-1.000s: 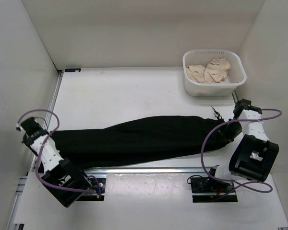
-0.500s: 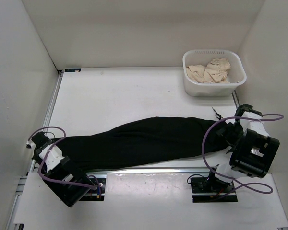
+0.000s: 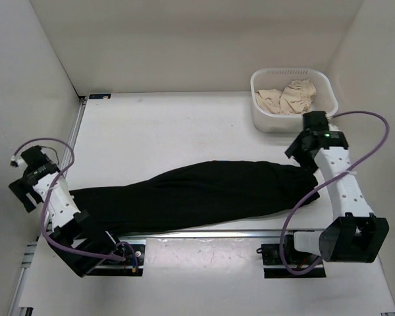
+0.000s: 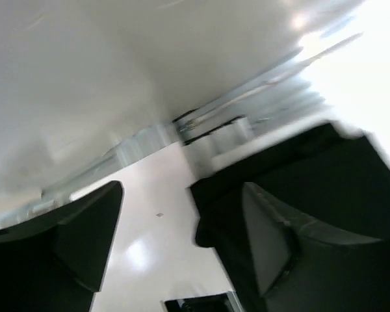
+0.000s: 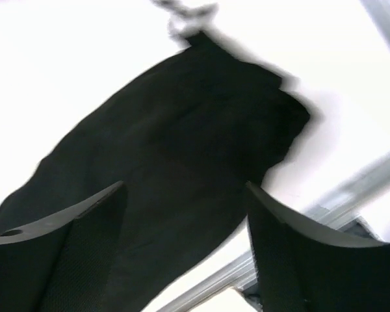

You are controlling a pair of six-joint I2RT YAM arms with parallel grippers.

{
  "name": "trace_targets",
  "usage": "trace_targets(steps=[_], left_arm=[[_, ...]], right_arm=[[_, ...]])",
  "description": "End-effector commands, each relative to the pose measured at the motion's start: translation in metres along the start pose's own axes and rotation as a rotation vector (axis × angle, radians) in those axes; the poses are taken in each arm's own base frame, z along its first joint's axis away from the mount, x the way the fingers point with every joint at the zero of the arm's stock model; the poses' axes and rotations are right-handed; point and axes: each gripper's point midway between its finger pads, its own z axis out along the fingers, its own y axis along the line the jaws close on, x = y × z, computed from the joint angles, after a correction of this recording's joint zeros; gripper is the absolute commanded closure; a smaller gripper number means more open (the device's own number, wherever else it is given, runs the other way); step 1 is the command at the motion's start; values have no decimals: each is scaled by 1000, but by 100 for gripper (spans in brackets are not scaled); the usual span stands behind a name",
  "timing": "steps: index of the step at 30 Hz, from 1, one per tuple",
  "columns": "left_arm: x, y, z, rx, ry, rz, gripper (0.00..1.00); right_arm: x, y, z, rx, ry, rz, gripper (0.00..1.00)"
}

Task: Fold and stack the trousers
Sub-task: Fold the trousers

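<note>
Black trousers [image 3: 191,194] — one long, flat band across the table [image 3: 171,125]

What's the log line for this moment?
left gripper: open, empty | right gripper: open, empty | trousers: lying stretched out, ungripped

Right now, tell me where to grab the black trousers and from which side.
Pinch the trousers at their right end: they lie flat, stretched left to right, so that end is a free edge. Come down from the right with the open right hand, which is nearest it.
</note>
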Motion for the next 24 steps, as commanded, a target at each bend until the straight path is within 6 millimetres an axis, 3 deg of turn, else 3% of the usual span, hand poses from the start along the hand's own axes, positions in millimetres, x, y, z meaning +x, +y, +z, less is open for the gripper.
trace_targets(steps=[1, 2, 3, 4, 5, 6, 9, 12, 14, 17, 18, 19, 21, 22, 24], left_arm=[[19, -38, -12, 123, 73, 163, 17], [31, -56, -13, 161, 95, 245, 17], [53, -64, -9, 161, 137, 313, 19], [68, -70, -7, 168, 163, 362, 21], [84, -73, -3, 157, 199, 420, 25], [109, -74, 1, 149, 239, 488, 27], [138, -87, 16, 138, 245, 561, 35], [126, -112, 27, 130, 173, 586, 40], [115, -131, 31, 142, 148, 597, 40], [83, -165, 30, 162, 84, 606, 41], [73, -178, 24, 178, 53, 618, 41], [49, -195, 17, 200, -2, 589, 41], [34, -217, 10, 222, -38, 600, 41], [14, -234, -4, 240, -96, 590, 41], [7, -249, -9, 254, -116, 598, 40]], right_arm=[[9, 50, 1, -105, -31, -39, 31], [24, 62, 18, -93, 38, -66, 47], [37, 74, 25, -97, 85, -96, 56], [56, 76, 46, -40, 176, -136, 67], [63, 77, 55, -11, 220, -136, 89], [72, 83, 64, -11, 248, -153, 96], [101, 95, 102, -10, 358, -154, 100], [112, 96, 132, 36, 421, -68, 100], [100, 93, 149, 99, 384, 32, 100], [66, 86, 172, 171, 232, 180, 100], [50, 93, 173, 155, 190, 221, 100], [35, 94, 178, 148, 161, 261, 100], [16, 99, 183, 145, 127, 297, 100], [-5, 106, 180, 126, 94, 314, 100], [-19, 110, 182, 116, 84, 297, 100]])
